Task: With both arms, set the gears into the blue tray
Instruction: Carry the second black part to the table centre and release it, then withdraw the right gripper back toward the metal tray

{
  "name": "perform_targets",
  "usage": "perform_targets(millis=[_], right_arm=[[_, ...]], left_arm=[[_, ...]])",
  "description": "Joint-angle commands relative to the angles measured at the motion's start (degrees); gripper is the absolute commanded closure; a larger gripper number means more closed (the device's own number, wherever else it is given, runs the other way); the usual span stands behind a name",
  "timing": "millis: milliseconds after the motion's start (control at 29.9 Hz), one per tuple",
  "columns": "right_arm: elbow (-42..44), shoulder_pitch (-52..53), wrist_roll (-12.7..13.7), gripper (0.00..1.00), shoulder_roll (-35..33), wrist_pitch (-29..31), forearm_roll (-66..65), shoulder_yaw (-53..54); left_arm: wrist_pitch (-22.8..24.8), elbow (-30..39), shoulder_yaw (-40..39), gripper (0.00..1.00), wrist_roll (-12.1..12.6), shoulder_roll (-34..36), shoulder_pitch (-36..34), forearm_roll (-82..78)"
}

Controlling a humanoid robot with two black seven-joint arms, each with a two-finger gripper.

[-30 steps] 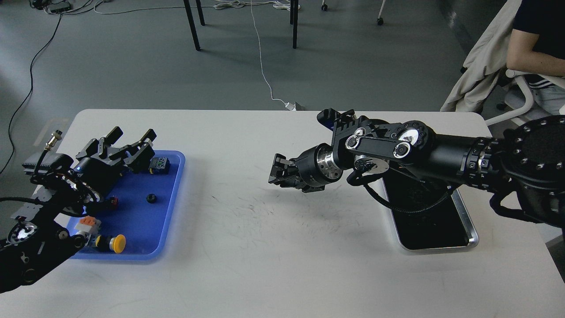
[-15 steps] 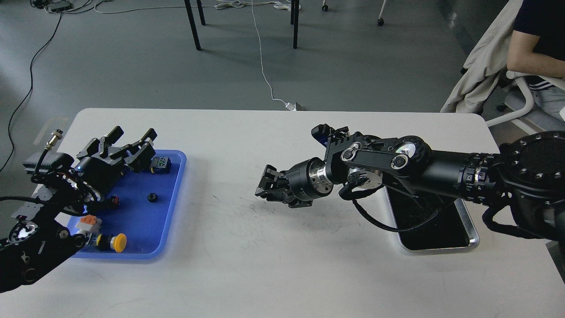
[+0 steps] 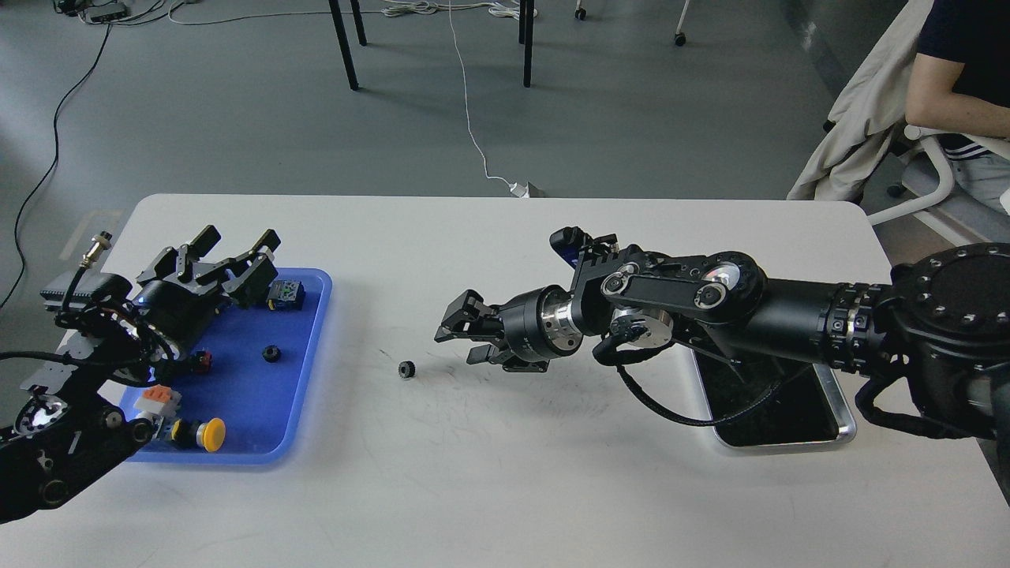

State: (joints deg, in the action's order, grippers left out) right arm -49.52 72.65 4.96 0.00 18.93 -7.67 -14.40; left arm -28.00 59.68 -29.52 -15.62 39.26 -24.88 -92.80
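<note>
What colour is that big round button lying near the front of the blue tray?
Yellow: the button has a yellow cap, seen clearly in the head view.

1. Left arm (image 3: 87, 371): bent, forearm rising from the near-left edge; left gripper (image 3: 234, 246) with fingers spread apart.
2. Right arm (image 3: 789, 315): extended leftward, roughly level; right gripper (image 3: 459, 331) parted, nothing between its fingers.
</note>
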Motion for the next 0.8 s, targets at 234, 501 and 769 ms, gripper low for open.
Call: perform_targets(millis=[234, 501, 769], right_arm=[[2.7, 0.7, 0.1, 0.01, -1.5, 7.0, 0.1, 12.5], [1.0, -7.9, -0.2, 0.01, -22.4, 9.1, 4.1, 27.8], [1.6, -29.6, -0.8, 0.01, -32.6, 9.1, 10.2, 56.1]], left_arm=[[0.0, 0.3, 0.2, 0.02, 0.0, 0.1, -0.1, 0.0], [0.2, 3.8, 0.7, 0.02, -0.1, 0.9, 0.2, 0.6], [9.9, 16.4, 0.8, 0.03, 1.7, 7.3, 0.4, 13.0]])
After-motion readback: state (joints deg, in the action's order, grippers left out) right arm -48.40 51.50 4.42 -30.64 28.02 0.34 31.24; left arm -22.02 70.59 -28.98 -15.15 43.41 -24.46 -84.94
